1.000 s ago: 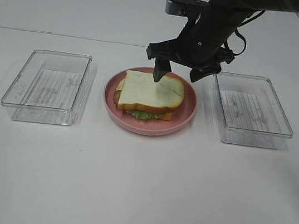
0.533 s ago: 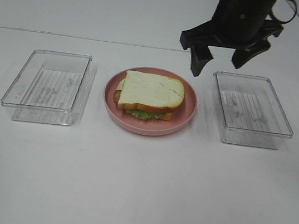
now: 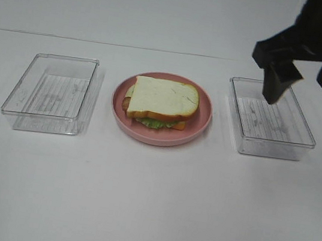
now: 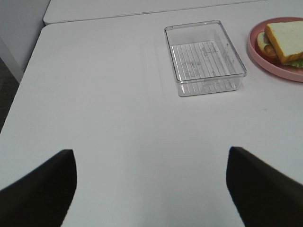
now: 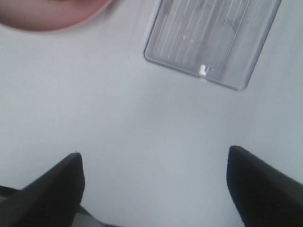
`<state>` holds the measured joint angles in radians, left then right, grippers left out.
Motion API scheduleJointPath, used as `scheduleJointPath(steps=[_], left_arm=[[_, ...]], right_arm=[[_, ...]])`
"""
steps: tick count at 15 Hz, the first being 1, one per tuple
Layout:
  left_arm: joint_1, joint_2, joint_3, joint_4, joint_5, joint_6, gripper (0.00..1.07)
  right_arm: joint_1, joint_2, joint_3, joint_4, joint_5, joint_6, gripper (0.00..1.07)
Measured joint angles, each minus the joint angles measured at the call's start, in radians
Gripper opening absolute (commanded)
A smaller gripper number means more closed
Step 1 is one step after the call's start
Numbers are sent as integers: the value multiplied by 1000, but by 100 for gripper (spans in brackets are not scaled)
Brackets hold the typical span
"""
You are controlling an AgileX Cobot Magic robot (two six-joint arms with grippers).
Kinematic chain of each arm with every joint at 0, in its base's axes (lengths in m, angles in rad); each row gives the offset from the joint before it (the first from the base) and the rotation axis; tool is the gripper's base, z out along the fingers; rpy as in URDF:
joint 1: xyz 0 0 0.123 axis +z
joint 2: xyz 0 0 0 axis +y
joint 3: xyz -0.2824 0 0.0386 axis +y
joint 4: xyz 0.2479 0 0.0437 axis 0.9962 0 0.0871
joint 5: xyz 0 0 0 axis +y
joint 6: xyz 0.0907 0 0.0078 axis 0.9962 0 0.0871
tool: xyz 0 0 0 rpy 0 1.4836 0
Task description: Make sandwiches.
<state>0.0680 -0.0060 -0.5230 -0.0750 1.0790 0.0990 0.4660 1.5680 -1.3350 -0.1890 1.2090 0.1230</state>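
Note:
One sandwich (image 3: pixel 162 101) lies assembled on the round pink plate (image 3: pixel 203 122): a white bread slice with an orange-brown crust on top, green lettuce and a bit of yellow cheese poking out below. My right gripper (image 3: pixel 303 81) hangs open and empty above the right clear tray (image 3: pixel 273 119), well apart from the sandwich. In the right wrist view the gripper (image 5: pixel 154 189) looks down on bare table, the tray (image 5: pixel 213 38) and the plate rim (image 5: pixel 47 16). My left gripper (image 4: pixel 151 189) is open and empty, over the table far from the sandwich (image 4: pixel 286 40).
A second clear empty tray (image 3: pixel 50 92) stands left of the plate, also seen in the left wrist view as the tray (image 4: pixel 204 56) beside the plate (image 4: pixel 265 64). White table all around; its left edge (image 4: pixel 28 71) shows.
My right arm has swung from just over the sandwich's top slice up and to the right, ending above the right tray. The sandwich stays put.

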Motion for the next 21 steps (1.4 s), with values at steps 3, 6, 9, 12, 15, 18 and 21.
scheduleJointPath(steps=[3, 6, 9, 12, 15, 18, 21], left_arm=[[0, 0, 0, 0, 0, 0, 79], [0, 0, 0, 0, 0, 0, 79], [0, 0, 0, 0, 0, 0, 79], [0, 0, 0, 0, 0, 0, 79], [0, 0, 0, 0, 0, 0, 79], [0, 0, 0, 0, 0, 0, 79], [0, 0, 0, 0, 0, 0, 79]], right_arm=[[0, -236, 257, 0, -14, 53, 80], [0, -468, 446, -10, -51, 95, 80], [-13, -749, 635, -10, -54, 134, 80], [-158, -984, 741, -11, -13, 116, 80], [-255, -1209, 753, -7, 7, 39, 80], [-265, -1424, 762, 6, 10, 22, 80], [-265, -1537, 763, 41, 11, 15, 80]])
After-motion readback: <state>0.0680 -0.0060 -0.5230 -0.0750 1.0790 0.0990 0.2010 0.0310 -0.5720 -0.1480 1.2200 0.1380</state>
